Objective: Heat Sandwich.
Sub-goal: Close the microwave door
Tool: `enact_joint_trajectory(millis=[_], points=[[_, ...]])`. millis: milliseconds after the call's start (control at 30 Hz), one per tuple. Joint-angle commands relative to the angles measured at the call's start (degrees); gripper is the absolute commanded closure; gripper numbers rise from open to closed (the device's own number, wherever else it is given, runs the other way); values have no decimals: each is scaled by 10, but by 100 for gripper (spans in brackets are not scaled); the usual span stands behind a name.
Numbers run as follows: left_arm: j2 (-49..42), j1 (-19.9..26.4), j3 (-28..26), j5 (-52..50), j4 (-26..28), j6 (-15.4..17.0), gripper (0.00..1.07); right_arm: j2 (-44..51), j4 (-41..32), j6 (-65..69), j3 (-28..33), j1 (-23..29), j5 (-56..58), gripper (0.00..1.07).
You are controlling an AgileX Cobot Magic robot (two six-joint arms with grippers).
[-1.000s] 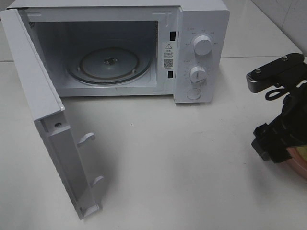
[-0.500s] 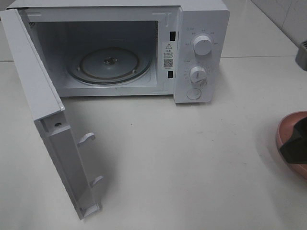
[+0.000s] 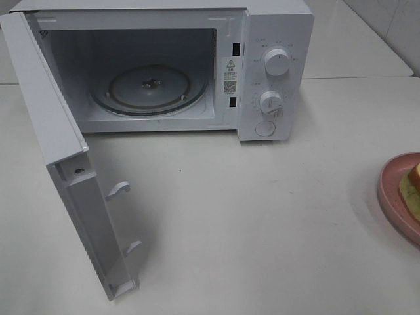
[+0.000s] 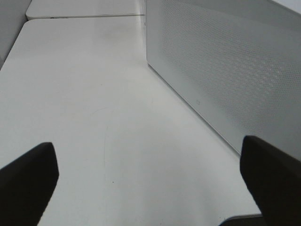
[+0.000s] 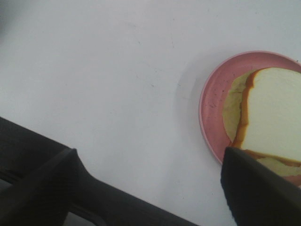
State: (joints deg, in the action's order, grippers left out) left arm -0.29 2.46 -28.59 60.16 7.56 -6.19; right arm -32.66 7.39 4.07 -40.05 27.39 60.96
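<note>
The sandwich [image 5: 275,113], white bread with tan crust and pale green lettuce, lies on a round pink plate [image 5: 211,101]. In the exterior high view the plate [image 3: 394,193] sits at the right edge of the table, with only a strip of the sandwich [image 3: 413,187] showing. My right gripper [image 5: 149,160] hangs above the table beside the plate, open, nothing between its fingers; one finger [image 5: 258,188] overlaps the plate's rim in the picture. My left gripper [image 4: 146,150] is open over bare table next to the microwave's perforated wall [image 4: 225,61]. Neither gripper shows in the exterior high view.
The white microwave [image 3: 275,26] stands at the back, its door [image 3: 46,118] swung wide open to the left and reaching toward the table's front. A glass turntable [image 3: 149,88] lies inside. Two knobs [image 3: 275,62] are on its right panel.
The right arm has pulled away to the right and left the exterior high view, uncovering the pink plate and the sandwich. The microwave and its door have not moved.
</note>
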Motion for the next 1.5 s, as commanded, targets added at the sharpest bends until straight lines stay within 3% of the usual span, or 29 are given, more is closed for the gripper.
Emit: enact_joint_trajectory(millis=[33,467,767,1500], points=[[-11,3,3,-7,1,3,3,53,-9,-1,14,-22,10,29],[-11,3,3,-7,1,3,3,251,-20,0,83,-174,9,30],[-11,3,3,-7,1,3,3,330,-63,-25,112,-230,-14,31],[-11,3,3,-7,1,3,3,344,-64,-26,112,-241,-14,31]])
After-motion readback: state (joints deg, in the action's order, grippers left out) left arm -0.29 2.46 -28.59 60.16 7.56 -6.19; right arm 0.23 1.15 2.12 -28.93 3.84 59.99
